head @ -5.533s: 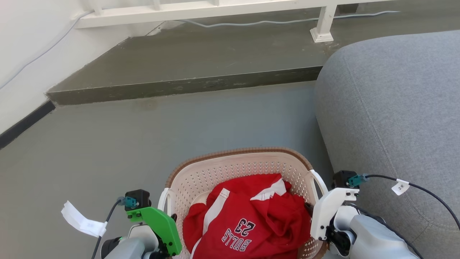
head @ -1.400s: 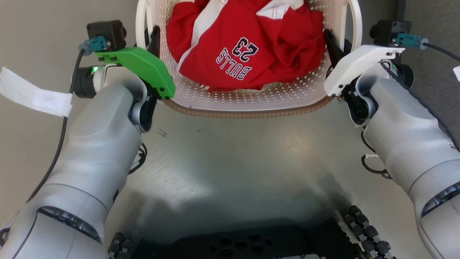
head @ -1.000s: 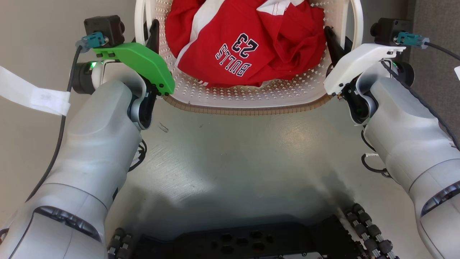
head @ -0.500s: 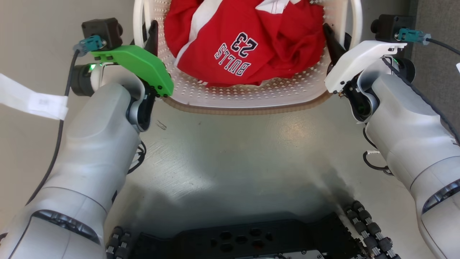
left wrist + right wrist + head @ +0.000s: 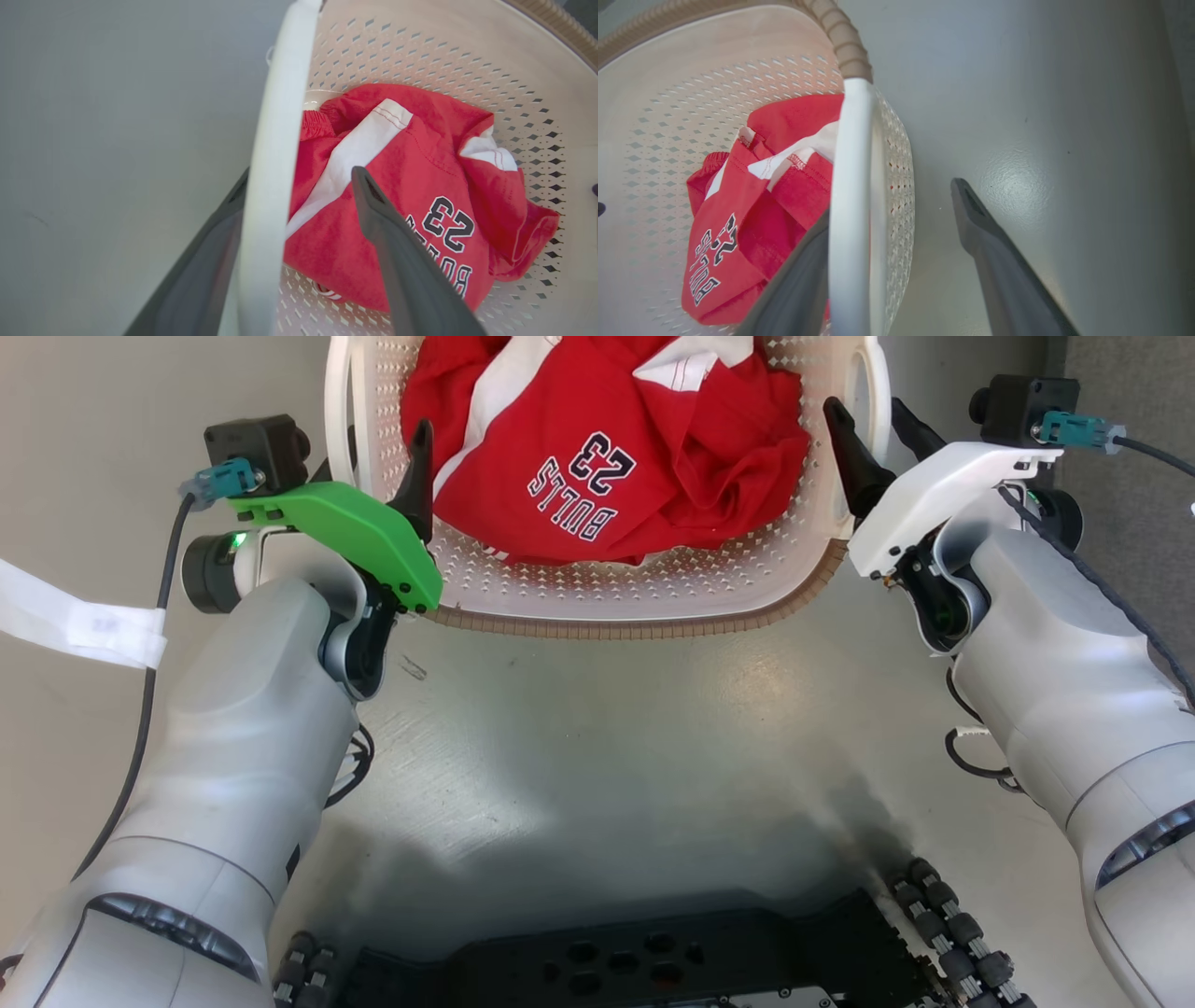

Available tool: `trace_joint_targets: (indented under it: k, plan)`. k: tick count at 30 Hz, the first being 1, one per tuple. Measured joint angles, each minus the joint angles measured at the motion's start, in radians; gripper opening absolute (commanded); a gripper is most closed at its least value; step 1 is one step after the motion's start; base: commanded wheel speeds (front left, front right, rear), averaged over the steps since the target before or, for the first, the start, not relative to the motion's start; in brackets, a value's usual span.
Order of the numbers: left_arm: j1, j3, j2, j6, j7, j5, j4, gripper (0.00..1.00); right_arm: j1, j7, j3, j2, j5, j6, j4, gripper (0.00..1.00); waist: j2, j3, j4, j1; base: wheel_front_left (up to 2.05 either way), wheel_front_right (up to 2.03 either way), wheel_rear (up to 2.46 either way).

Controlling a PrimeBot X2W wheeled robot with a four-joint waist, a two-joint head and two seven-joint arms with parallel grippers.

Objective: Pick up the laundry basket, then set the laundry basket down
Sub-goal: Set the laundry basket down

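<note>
The small cream plastic laundry basket (image 5: 653, 588) with perforated walls and a brown woven-look rim (image 5: 635, 630) lies between the two grippers, just ahead of both wrists, with glossy grey floor (image 5: 607, 728) around it. A crumpled red jersey (image 5: 607, 439) with white stripes and dark lettering lies inside.

The left gripper (image 5: 301, 172) stands spread wide astride the basket's white left handle (image 5: 275, 140). Its outer dark finger (image 5: 201, 270) is behind the handle. Its inner finger (image 5: 397, 252) is clear of the handle, over the jersey.

The right gripper (image 5: 864, 406) is likewise parted wide around the white right handle (image 5: 847, 186). Its inner finger (image 5: 798, 280) lies close against the handle on the basket's side. Its outer finger (image 5: 994, 252) is well apart, over bare floor. Neither gripper clamps its handle.
</note>
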Motion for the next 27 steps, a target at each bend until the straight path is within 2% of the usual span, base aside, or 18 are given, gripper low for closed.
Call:
trace_joint_targets:
  k: [14,27]
  plan:
    - [0.019,-0.013,0.0,-0.005,0.0,0.0,0.041,1.0,0.027,0.0,-0.019,0.005,-0.024,0.0,0.007,1.0,0.0,-0.069,-0.002,0.0,0.0,0.0,0.0]
    - [0.09,0.012,0.0,-0.013,0.0,0.032,0.059,1.0,0.103,0.0,-0.057,0.011,-0.033,0.0,-0.014,1.0,0.0,-0.201,-0.005,0.0,0.0,0.0,0.0]
